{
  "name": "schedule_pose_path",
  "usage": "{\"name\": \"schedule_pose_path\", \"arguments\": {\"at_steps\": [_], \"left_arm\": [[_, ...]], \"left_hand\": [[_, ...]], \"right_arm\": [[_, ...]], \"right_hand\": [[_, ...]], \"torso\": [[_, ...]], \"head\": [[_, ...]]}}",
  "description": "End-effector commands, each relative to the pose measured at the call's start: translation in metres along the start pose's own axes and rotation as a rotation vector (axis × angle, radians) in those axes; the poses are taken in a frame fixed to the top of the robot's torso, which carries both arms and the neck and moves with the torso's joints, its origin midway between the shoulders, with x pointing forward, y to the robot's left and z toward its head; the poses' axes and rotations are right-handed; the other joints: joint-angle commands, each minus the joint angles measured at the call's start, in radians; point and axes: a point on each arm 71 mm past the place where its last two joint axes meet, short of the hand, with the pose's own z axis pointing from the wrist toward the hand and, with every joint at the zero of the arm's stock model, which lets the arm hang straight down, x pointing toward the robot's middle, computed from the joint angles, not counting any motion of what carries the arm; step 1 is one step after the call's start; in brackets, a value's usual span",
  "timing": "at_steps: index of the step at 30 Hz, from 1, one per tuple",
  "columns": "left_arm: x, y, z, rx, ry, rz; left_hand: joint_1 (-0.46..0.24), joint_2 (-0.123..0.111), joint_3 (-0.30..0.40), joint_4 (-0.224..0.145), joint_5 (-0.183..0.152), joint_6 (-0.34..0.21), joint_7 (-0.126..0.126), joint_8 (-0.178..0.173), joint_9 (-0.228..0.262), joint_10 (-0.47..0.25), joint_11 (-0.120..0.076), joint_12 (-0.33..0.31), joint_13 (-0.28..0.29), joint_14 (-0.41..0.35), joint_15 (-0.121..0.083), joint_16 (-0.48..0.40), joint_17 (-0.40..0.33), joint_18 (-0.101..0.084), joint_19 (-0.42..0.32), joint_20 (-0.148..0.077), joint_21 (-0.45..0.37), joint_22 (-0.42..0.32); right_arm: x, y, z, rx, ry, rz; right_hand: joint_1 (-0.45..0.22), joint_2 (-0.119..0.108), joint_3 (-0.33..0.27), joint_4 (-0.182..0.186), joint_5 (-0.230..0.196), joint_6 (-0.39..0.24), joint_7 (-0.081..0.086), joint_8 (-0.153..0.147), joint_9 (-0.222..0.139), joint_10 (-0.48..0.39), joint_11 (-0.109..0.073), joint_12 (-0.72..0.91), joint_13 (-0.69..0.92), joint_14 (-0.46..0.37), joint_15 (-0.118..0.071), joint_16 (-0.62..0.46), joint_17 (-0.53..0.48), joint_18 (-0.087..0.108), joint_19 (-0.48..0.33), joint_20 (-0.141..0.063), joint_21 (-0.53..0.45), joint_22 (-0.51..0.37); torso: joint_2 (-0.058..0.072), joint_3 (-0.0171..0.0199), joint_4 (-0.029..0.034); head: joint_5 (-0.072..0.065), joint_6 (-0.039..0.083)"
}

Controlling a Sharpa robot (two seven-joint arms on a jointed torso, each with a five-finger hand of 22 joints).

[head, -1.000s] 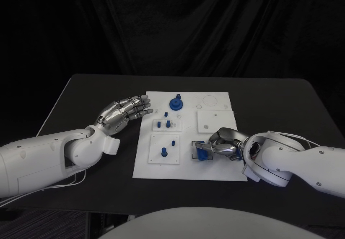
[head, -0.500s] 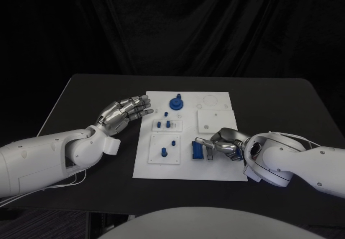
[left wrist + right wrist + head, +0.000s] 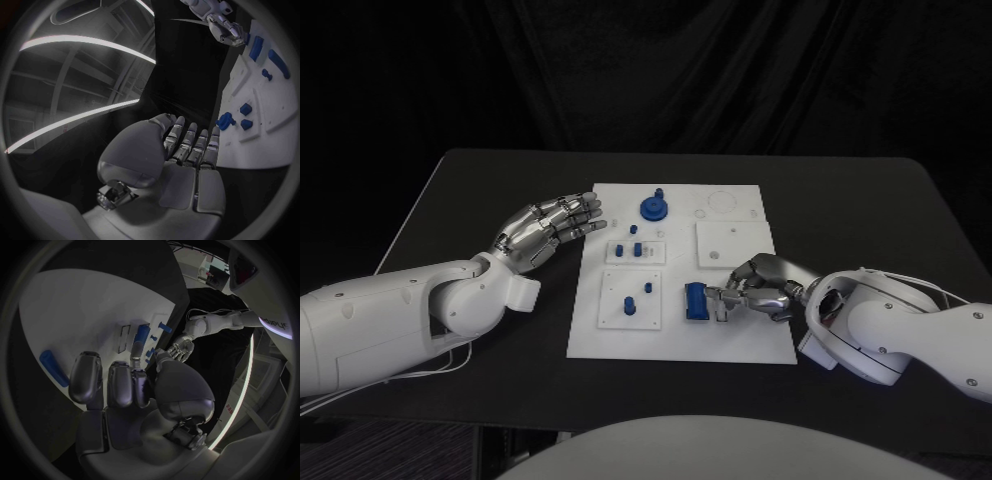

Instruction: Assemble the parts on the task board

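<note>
We are looking at the board (image 3: 733, 335), a white plate lying at the middle of the black table (image 3: 877, 200), with raised white tiles on it. Toward 5 o'clock from the board's centre a long blue block (image 3: 695, 301) is lying on the board, and the right hand (image 3: 759, 290) is sitting just beside it at 3 o'clock. Its fingers are curling inward; whether a fingertip is touching the block we cannot tell, since the hand is covering that edge. In the right wrist view the fingers (image 3: 119, 382) are standing over the white surface with nothing between them, and a blue bar (image 3: 54, 368) is lying apart from them.

At 7 o'clock a tile is carrying two small blue pegs (image 3: 636, 301). At 10 o'clock another tile is carrying a cluster of small blue pieces (image 3: 633, 247), too small to tell apart. At 12 o'clock a round blue knob (image 3: 653, 208) is standing on the board. Faint ring outlines at 1 o'clock are hard to make out.

The left hand (image 3: 548, 228) is hovering off the board's 9 o'clock edge, fingers spread wide and straight, holding nothing; the left wrist view shows the flat palm (image 3: 181, 170) beside the board.
</note>
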Motion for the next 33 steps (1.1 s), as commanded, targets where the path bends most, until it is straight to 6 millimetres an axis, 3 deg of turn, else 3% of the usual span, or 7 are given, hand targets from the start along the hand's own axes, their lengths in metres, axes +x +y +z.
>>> {"name": "schedule_pose_path", "arguments": {"at_steps": [1,4,6,8,16,25,33], "left_arm": [[0.001,0.000,0.000,0.007,0.011,-0.014],[0.001,0.000,-0.002,0.007,0.005,-0.012],[0.000,-0.001,-0.002,0.007,0.001,-0.009],[0.000,-0.001,-0.003,0.008,-0.003,-0.007],[0.000,-0.002,-0.005,0.011,-0.010,-0.003],[-0.002,-0.002,-0.005,0.011,-0.013,-0.001],[-0.002,-0.002,-0.004,0.009,-0.010,-0.003]], "left_hand": [[-0.011,0.000,0.010,0.000,0.003,-0.003,0.031,0.005,-0.001,0.005,0.008,0.008,0.002,-0.003,0.000,0.004,0.001,-0.001,-0.003,0.001,-0.005,0.000],[-0.013,-0.002,0.013,0.000,0.003,0.001,0.031,0.006,-0.001,0.008,0.010,0.011,0.002,-0.002,0.001,0.005,0.001,-0.001,-0.002,0.001,-0.005,-0.001],[-0.014,-0.003,0.015,0.000,0.003,0.003,0.031,0.007,0.000,0.011,0.011,0.014,0.003,-0.002,0.001,0.007,0.001,-0.001,-0.002,0.001,-0.005,-0.001],[-0.016,-0.006,0.018,-0.001,0.002,0.008,0.032,0.009,0.001,0.015,0.012,0.017,0.003,0.000,0.001,0.010,0.002,-0.001,0.000,0.001,-0.004,0.001],[-0.020,-0.011,0.026,-0.003,0.002,0.018,0.032,0.012,0.002,0.024,0.012,0.024,0.004,0.005,0.001,0.017,0.003,-0.001,0.006,0.001,-0.002,0.004],[-0.020,-0.011,0.026,-0.003,0.002,0.018,0.032,0.012,0.002,0.024,0.012,0.024,0.004,0.005,0.001,0.017,0.003,-0.001,0.006,0.001,-0.002,0.004],[-0.020,-0.011,0.026,-0.003,0.002,0.018,0.032,0.012,0.002,0.024,0.012,0.024,0.004,0.005,0.001,0.017,0.003,-0.001,0.006,0.001,-0.002,0.004]], "right_arm": [[-0.004,-0.002,-0.006,-0.021,-0.026,-0.013],[-0.010,-0.011,-0.014,0.017,-0.052,-0.032],[-0.016,-0.018,-0.021,0.053,-0.071,-0.064],[-0.023,-0.023,-0.027,0.088,-0.095,-0.104],[-0.046,-0.035,-0.047,0.169,-0.216,-0.280],[-0.049,-0.040,-0.050,0.233,-0.228,-0.407],[-0.045,-0.042,-0.045,0.247,-0.211,-0.437]], "right_hand": [[0.040,-0.003,0.011,-0.019,0.053,-0.007,-0.007,0.007,0.005,0.104,-0.007,0.003,0.263,0.054,-0.006,0.006,0.001,-0.006,0.028,-0.007,0.006,0.169],[0.056,-0.012,0.016,-0.022,0.105,-0.013,-0.007,0.006,0.007,0.104,-0.007,0.003,0.263,0.054,-0.006,0.006,-0.001,-0.006,0.028,-0.008,0.006,0.168],[0.071,-0.025,0.023,-0.027,0.166,-0.030,-0.004,-0.006,0.002,0.104,-0.005,0.003,0.263,0.051,-0.005,-0.001,-0.013,-0.005,0.026,-0.007,-0.002,0.166],[0.078,-0.034,0.027,-0.027,0.187,-0.040,0.000,-0.015,-0.003,0.104,-0.002,0.003,0.263,0.048,-0.002,-0.008,-0.024,-0.004,0.024,-0.005,-0.009,0.164],[0.106,-0.048,0.040,-0.031,0.195,-0.045,0.004,-0.030,-0.016,0.104,0.002,0.003,0.263,0.048,0.001,-0.009,-0.025,-0.005,0.024,-0.002,-0.002,0.166],[0.139,-0.056,0.059,-0.016,0.172,-0.044,0.008,-0.050,-0.036,0.104,0.005,0.003,0.263,0.063,0.002,0.036,0.044,-0.016,0.041,-0.001,0.056,0.183],[0.137,-0.058,0.058,-0.006,0.163,-0.044,0.010,-0.052,-0.038,0.104,0.006,0.003,0.263,0.063,0.003,0.036,0.041,-0.016,0.041,0.000,0.054,0.182]], "torso": [[0.000,0.0005,-0.0004],[0.000,0.0005,-0.0011],[0.000,0.0004,-0.0014],[0.000,-0.0001,-0.0017],[0.001,-0.0009,0.0021],[0.001,-0.0037,0.0000],[0.001,0.0007,0.0033]], "head": [[-0.002,0.000],[-0.006,0.000],[-0.009,0.000],[-0.013,0.000],[-0.053,0.000],[-0.055,0.000],[-0.063,0.000]]}}
